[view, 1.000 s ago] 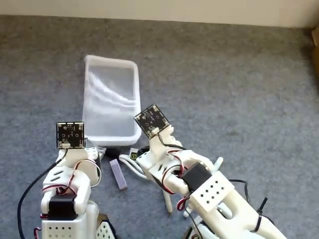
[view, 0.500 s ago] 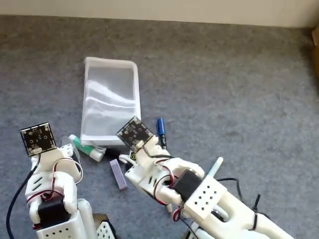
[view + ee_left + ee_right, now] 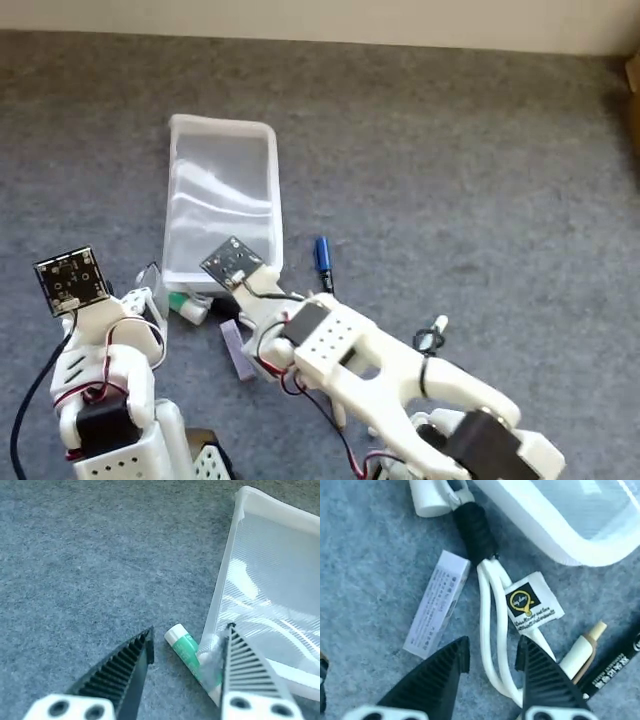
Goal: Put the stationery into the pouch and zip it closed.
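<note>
The translucent white pouch [image 3: 222, 190] lies flat on the grey carpet, also seen in the left wrist view [image 3: 270, 590]. My left gripper [image 3: 190, 631] is open at the pouch's near corner, straddling a green glue stick [image 3: 187, 650] that lies against the pouch edge [image 3: 185, 303]. My right gripper [image 3: 492, 647] is open just above a white looped cord [image 3: 487, 620] with a black wrap and a tag [image 3: 532, 602]; the cord runs between its fingers. A lavender eraser [image 3: 437, 605] lies beside the cord [image 3: 237, 350]. A blue pen [image 3: 323, 257] rests right of the pouch.
A black pen [image 3: 615, 665] and a cream-tipped pen [image 3: 580, 647] lie by the cord. A white pen [image 3: 432, 335] sits beside the right arm. Open carpet stretches to the right and beyond the pouch.
The left arm has shifted left, uncovering the glue stick. The right arm has swung left toward the pouch's near end, uncovering the blue pen.
</note>
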You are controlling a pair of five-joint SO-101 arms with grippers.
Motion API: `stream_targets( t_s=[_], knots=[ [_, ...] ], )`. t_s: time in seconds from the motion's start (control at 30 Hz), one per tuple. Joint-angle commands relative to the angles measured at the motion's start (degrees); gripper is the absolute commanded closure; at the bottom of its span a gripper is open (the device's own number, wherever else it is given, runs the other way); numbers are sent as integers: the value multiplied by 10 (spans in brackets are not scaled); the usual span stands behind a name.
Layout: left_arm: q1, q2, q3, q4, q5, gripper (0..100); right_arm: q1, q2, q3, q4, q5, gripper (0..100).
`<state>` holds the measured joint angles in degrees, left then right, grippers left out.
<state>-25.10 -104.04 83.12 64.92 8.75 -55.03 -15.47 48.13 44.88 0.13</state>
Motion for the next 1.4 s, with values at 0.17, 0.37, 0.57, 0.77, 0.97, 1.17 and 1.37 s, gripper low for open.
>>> stream_targets(
  t_s=[0.17, 0.37, 0.57, 0.77, 0.97, 1.17, 1.37],
  knots=[
    [-6, -7, 3, -7, 7, 777, -4, 61, -44, -52, 6, 850],
    [-6, -7, 4, -7, 7, 777, 14, 104, -45, -52, 10, 903],
    [-6, -6, 4, -7, 7, 778, 37, 110, -46, -50, 59, 994],
    [-6, -6, 5, -7, 6, 779, 37, 88, -46, -8, 60, 993],
    [-2, -6, 5, -6, 6, 776, 54, -23, -36, 8, 60, 993],
    [19, -6, 1, 12, 5, 774, 73, -131, 17, 11, 60, 993],
    [30, -6, -1, 38, -30, 710, 73, -241, 61, 11, 60, 993]
  ],
)
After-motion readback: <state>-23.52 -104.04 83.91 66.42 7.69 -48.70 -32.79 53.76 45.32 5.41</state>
